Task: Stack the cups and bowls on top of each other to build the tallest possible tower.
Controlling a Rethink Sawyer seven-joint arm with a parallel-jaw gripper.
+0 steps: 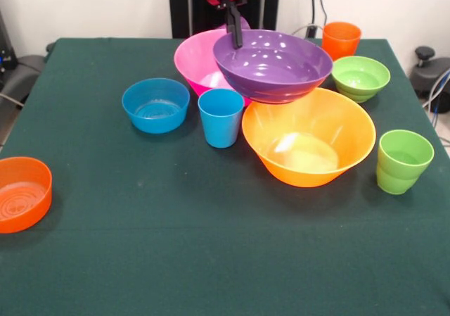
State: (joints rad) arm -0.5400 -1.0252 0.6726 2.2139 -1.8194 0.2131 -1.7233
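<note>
The pincer comes down from above and pinches the far rim of the purple bowl, one finger inside and one outside as far as I can tell. The bowl sits tilted, its near edge held in the air above the rim of the big orange bowl and its far side over the pink bowl behind it. It looks mid-carry, or just about to be set down.

Around them on the counter: a blue cup just beside the orange bowl, a small blue bowl to its left, a small green bowl and an orange cup toward the back, a green cup near the right edge, and a small orange bowl well apart at the left. I see part of a purple cup behind the pink bowl.

To do this well, I'd say the bowl needs levelling first, then centring over one big bowl only. A one-sided rim grip lets it swing, so slow lowering and letting go only once it rests flat would be safest
</note>
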